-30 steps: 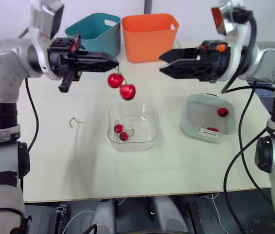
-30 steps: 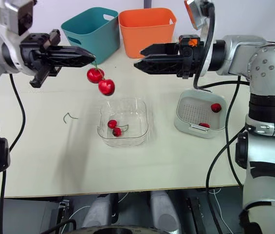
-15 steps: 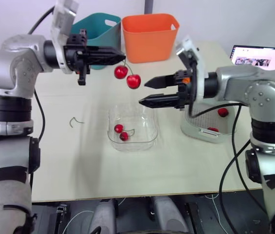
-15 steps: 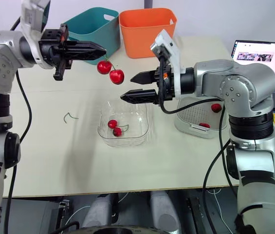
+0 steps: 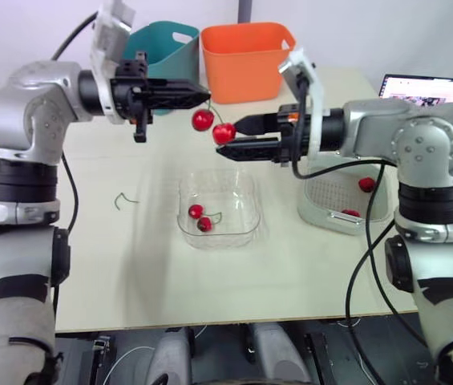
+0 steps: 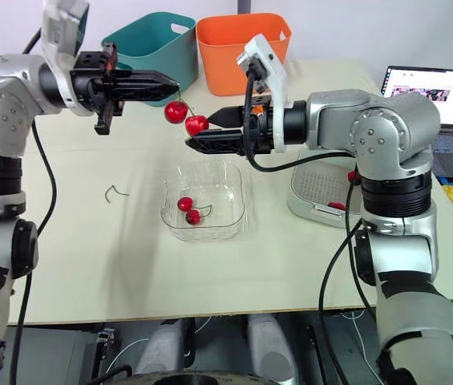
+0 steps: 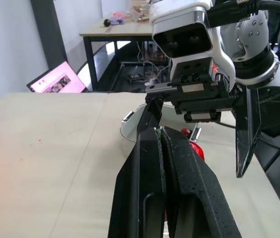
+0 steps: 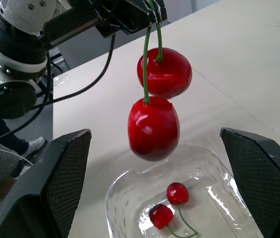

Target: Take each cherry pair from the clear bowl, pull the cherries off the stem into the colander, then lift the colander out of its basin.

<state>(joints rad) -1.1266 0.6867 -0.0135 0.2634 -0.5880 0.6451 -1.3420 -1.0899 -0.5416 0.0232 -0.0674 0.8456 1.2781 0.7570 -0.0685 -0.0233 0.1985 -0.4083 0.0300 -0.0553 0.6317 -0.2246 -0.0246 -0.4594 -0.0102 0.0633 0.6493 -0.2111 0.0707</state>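
Cherry pair (image 5: pixel 204 120) hangs by its stem from the left gripper (image 5: pixel 202 96), pinched shut, above the bowl (image 5: pixel 184 186). The right gripper (image 5: pixel 228 138) has just slid in, spread wide around the lower cherry (image 8: pixel 153 124). Pull comes next, though the colander (image 5: pixel 322 192) sits well aside.

The pale counter (image 5: pixel 130 273) carries a clear bowl (image 5: pixel 218 241) at its middle, a pale green basin (image 5: pixel 314 216) to the right and a bare stem (image 5: pixel 126 200) to the left. Along the far edge stand a teal bin (image 5: pixel 166 60) and an orange bin (image 5: pixel 246 68) side by side, with a laptop (image 5: pixel 422 87) at the right corner.
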